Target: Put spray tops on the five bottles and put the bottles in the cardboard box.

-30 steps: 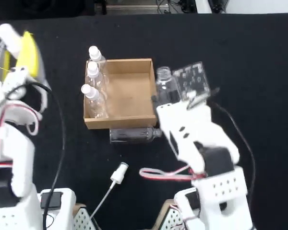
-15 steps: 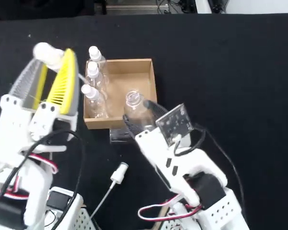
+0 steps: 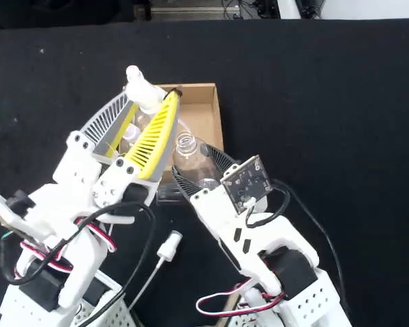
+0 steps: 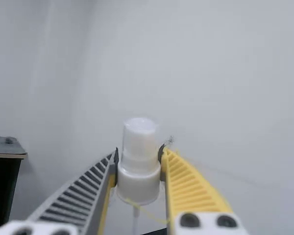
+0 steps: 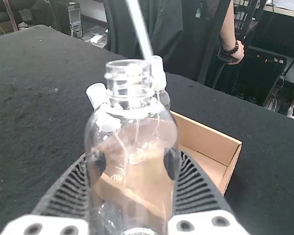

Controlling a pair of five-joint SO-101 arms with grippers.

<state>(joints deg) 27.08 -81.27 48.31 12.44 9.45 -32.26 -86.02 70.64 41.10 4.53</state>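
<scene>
My left gripper [image 3: 150,102], with one yellow and one grey finger, is shut on a white spray top [image 3: 145,94] over the cardboard box's [image 3: 201,102] left side. In the left wrist view the spray top [image 4: 138,164] sits pinched at the gripper's [image 4: 138,171] tips. My right gripper [image 3: 194,167] is shut on an uncapped clear bottle [image 3: 191,155], upright at the box's front wall. In the right wrist view the top's thin tube [image 5: 139,29] reaches down to the bottle's [image 5: 132,142] open neck. Capped bottles [image 5: 157,73] stand in the box behind it.
Another clear bottle [image 3: 165,194] lies on its side along the box's front, partly under the arms. A loose spray top [image 3: 169,246] with its long tube rests on the black cloth between the two arm bases.
The left arm swung from the far left to over the box with the spray top. The right gripper carried the uncapped bottle from the box's right side to its front.
</scene>
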